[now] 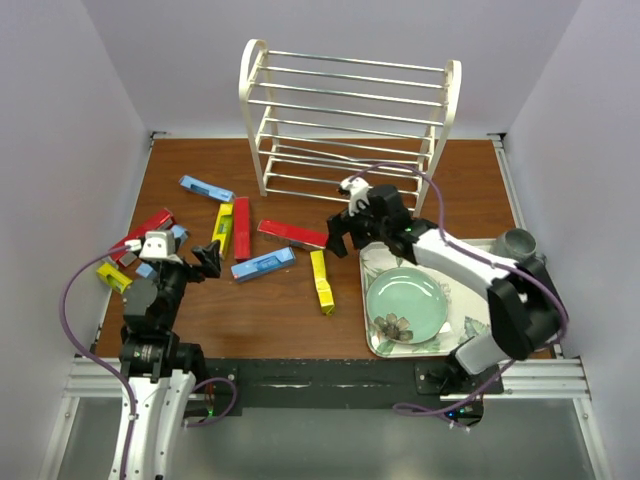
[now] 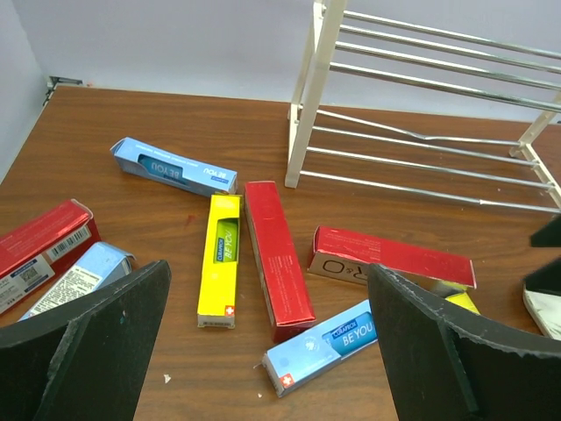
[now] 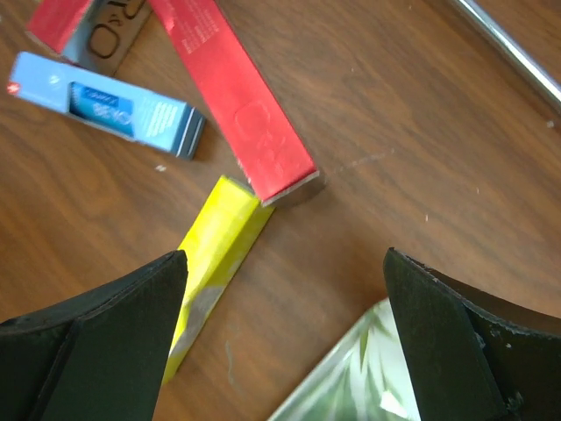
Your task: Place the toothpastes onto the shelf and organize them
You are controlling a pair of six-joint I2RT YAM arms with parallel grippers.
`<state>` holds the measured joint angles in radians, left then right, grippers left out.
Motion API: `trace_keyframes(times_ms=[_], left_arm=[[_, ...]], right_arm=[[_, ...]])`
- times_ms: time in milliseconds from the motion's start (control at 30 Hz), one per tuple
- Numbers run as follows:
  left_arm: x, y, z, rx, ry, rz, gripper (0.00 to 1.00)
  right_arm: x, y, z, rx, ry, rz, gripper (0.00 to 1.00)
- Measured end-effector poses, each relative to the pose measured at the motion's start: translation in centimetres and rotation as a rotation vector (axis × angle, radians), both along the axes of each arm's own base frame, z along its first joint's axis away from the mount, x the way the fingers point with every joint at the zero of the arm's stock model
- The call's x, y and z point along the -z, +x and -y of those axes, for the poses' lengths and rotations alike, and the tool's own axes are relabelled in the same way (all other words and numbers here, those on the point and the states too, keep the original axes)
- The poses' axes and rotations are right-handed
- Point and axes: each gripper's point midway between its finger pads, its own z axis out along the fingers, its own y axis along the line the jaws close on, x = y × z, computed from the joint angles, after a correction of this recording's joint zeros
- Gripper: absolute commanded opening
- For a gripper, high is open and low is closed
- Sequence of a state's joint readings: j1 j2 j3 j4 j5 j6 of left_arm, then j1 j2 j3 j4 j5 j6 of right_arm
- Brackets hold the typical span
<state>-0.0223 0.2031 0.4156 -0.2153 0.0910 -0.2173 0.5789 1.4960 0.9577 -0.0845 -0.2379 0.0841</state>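
Toothpastes lie scattered across the brown worktop (image 1: 300, 320) in front of the shelf (image 1: 252, 100), a white rack with wire rungs that stands upright at the far edge. Near the middle, a red box (image 1: 241, 228) and a yellow box (image 1: 222, 229) lie side by side and touching, both pointing toward the shelf. A light blue box (image 1: 206, 188) sits against the yellow box's far end, farther back and to the left. A second red box (image 1: 292, 233) lies crosswise in front of the shelf's left foot; in the right wrist view its end meets the tip of a second yellow box (image 1: 321, 281), which runs toward the near edge. Another light blue box (image 1: 263, 263) lies at an angle just near of the red and yellow pair. At the left edge a third red box (image 1: 143, 232), a third yellow box (image 1: 113, 277) and a light blue carton (image 1: 178, 233) sit bunched together beside the left arm, partly hidden by it.

The left gripper (image 1: 208, 262) hovers well above the worktop, its fingers spread wide and holding nothing, aimed at the central boxes. The right gripper (image 1: 342, 242) hangs above the spot where the red and yellow boxes meet, jaws likewise wide apart and empty. To the right, a floral tray (image 1: 372, 345) rests on the worktop with a pale green plate (image 1: 408, 300) in it.
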Motion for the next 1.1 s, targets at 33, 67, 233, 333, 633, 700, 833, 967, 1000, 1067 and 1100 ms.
trace_keyframes(times_ms=[33, 67, 233, 333, 633, 700, 833, 967, 1000, 1067, 1100], left_arm=[[0.0, 0.0, 0.0, 0.000, 0.000, -0.002, 1.00], [0.1, 0.1, 0.0, -0.001, 0.000, -0.005, 1.00], [0.5, 0.3, 0.0, -0.002, 0.001, -0.022, 1.00], [0.7, 0.4, 0.0, -0.002, 0.001, -0.034, 1.00], [1.0, 0.5, 0.0, -0.002, 0.001, -0.047, 1.00], [1.0, 0.5, 0.0, -0.001, 0.001, -0.047, 1.00], [1.0, 0.5, 0.0, -0.001, 0.001, -0.047, 1.00], [1.1, 0.6, 0.0, -0.001, 0.001, -0.049, 1.00], [1.1, 0.6, 0.0, 0.000, 0.002, -0.050, 1.00], [1.2, 0.6, 0.0, 0.000, 0.002, -0.053, 1.00], [1.2, 0.6, 0.0, 0.000, 0.002, -0.054, 1.00]], right_arm=[[0.6, 0.5, -0.7, -0.010, -0.021, 0.002, 0.99], [1.0, 0.9, -1.4, -0.021, -0.036, 0.004, 0.99], [2.7, 3.3, -4.4, -0.063, -0.089, 0.036, 0.98], [3.6, 4.1, -5.3, -0.078, -0.105, 0.032, 0.98], [6.9, 2.7, -7.8, -0.132, -0.142, -0.030, 0.98], [7.0, 2.0, -8.4, -0.143, -0.137, -0.038, 0.98], [7.5, -0.2, -9.3, -0.167, -0.135, -0.064, 0.96], [8.1, -3.1, -9.9, -0.196, -0.136, -0.096, 0.93], [8.2, -3.6, -9.9, -0.198, -0.137, -0.100, 0.92], [8.2, -4.3, -9.9, -0.191, -0.137, -0.101, 0.89], [8.1, -4.4, -9.7, -0.178, -0.139, -0.096, 0.88]])
